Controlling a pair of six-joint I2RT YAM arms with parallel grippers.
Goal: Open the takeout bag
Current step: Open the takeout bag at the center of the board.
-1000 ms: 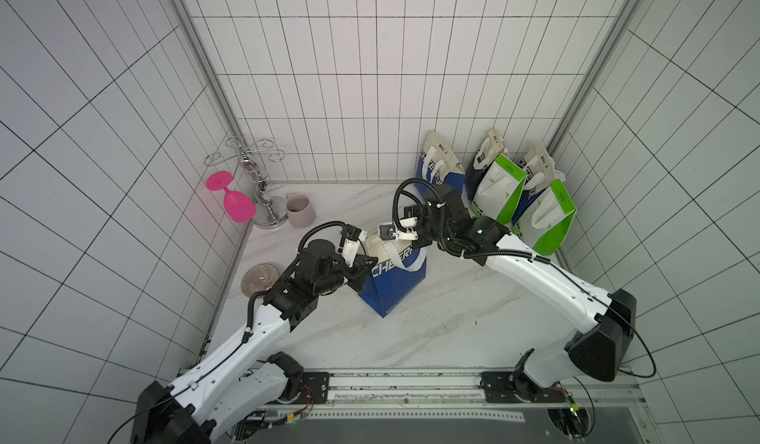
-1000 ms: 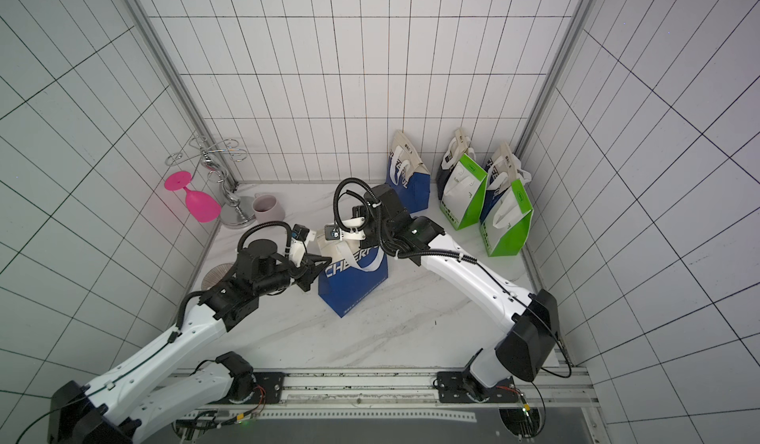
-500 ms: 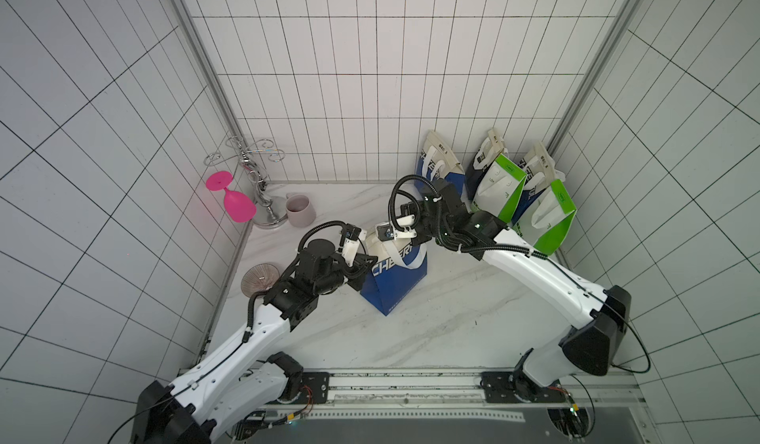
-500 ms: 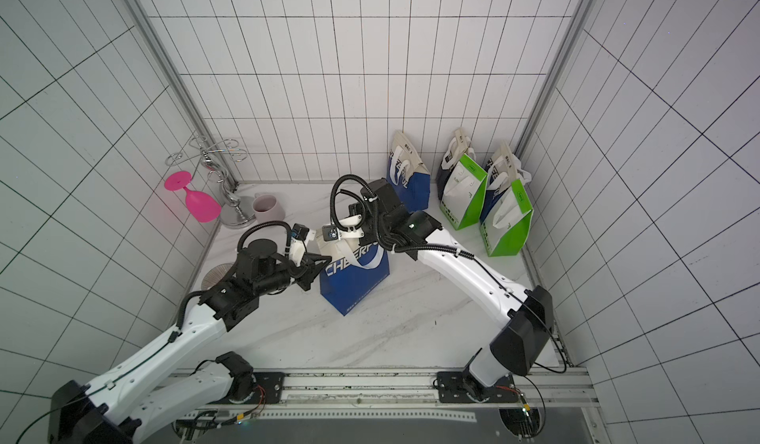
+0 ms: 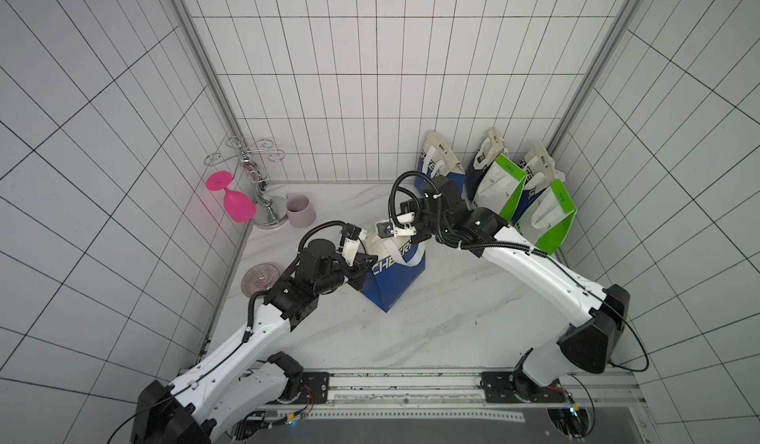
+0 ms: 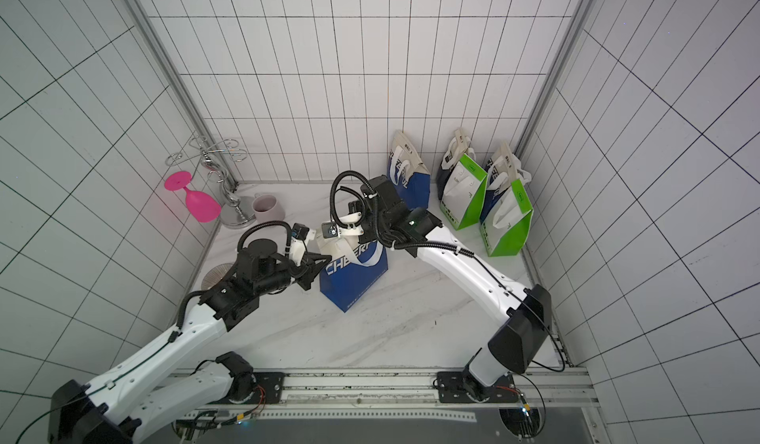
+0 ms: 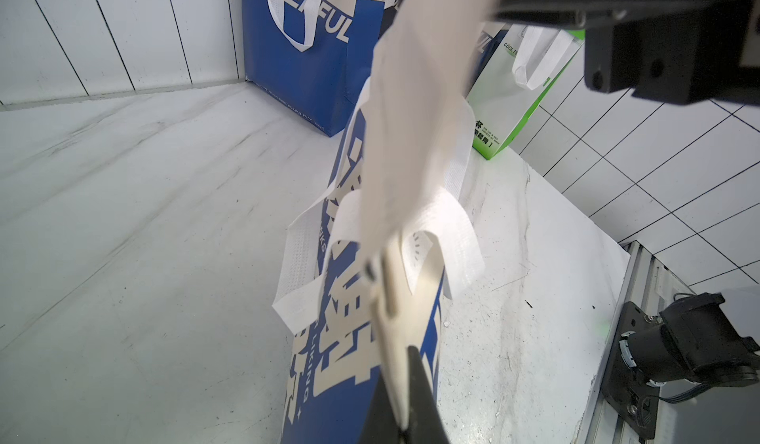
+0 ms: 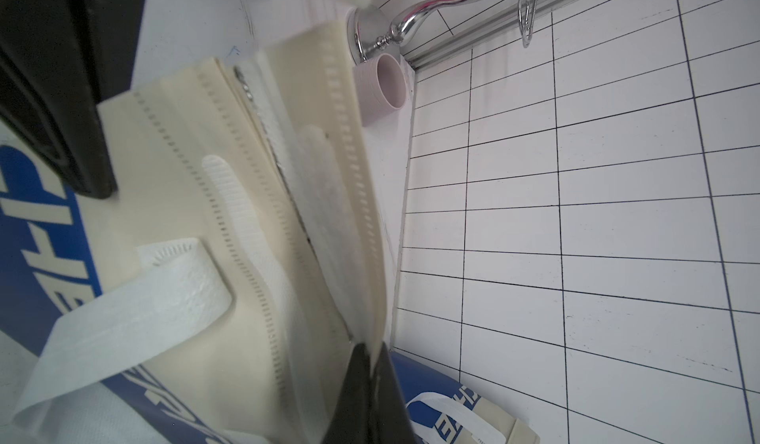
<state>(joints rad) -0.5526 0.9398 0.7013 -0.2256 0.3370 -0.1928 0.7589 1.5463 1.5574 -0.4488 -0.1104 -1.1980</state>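
Observation:
The takeout bag [image 5: 397, 285] [image 6: 355, 283] is blue with a cream top band, white handles and pale lettering. It stands upright mid-table. My left gripper [image 5: 367, 260] [image 6: 320, 260] is at the left end of the bag's top. In the left wrist view the left gripper [image 7: 405, 374] is shut on the cream top edge of the bag [image 7: 341, 384]. My right gripper [image 5: 412, 238] [image 6: 364, 237] reaches over the top from the back right. In the right wrist view the right gripper [image 8: 372, 353] is pinched shut on the other cream lip of the bag [image 8: 181, 166]. A narrow slit shows between the two lips.
Five more bags stand at the back right: a blue one [image 5: 436, 170], two green-sided ones [image 5: 499, 187] [image 5: 553, 216] and two dark blue ones behind these. At the back left are a chrome rack [image 5: 257, 183], a pink wine glass [image 5: 235, 202] and a mauve cup [image 5: 300, 210]. A round glass base [image 5: 259, 278] lies by the left wall.
The right wrist has shifted slightly left over the bag top. Both grippers keep their pinch and the bag stays where it was.

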